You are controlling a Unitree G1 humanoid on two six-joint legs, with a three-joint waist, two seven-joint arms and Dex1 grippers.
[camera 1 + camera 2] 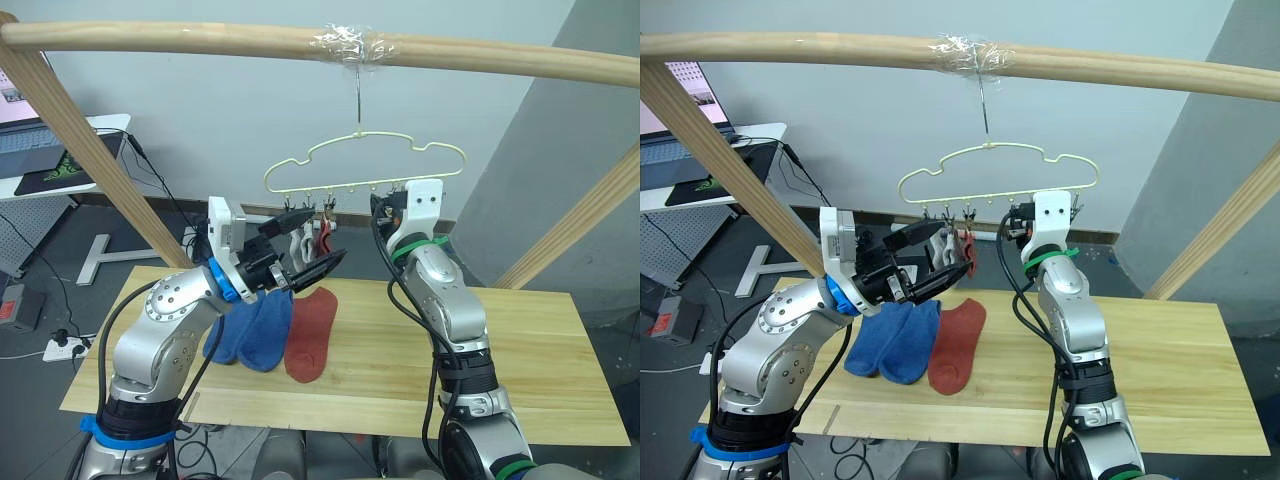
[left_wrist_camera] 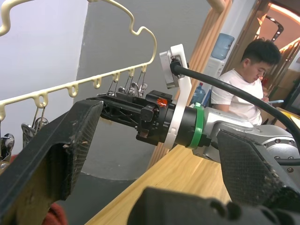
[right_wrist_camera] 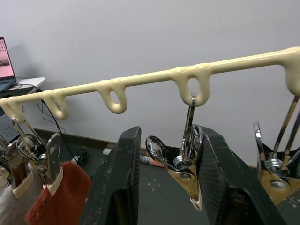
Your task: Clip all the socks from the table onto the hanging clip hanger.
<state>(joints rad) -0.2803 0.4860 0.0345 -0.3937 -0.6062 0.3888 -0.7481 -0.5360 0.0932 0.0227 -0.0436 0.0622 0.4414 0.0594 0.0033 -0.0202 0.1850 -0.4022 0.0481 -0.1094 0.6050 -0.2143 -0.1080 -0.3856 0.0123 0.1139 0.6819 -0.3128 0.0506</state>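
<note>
Clip hanger [image 1: 365, 165] hangs level; right gripper [image 3: 166, 183] straddles a clip [image 3: 183, 164].

This looks like a robot lab or office test space: a rough wooden frame [image 1: 300, 42] stands over a plank table [image 1: 540, 350], with a white desk and laptop [image 1: 25, 140], floor cables, a water cooler [image 2: 224, 44] and a seated person [image 2: 243, 93].

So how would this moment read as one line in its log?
right tool: open around empty clip | left tool: open | hung: two grey socks, red sock | table: two blue socks, red
</note>
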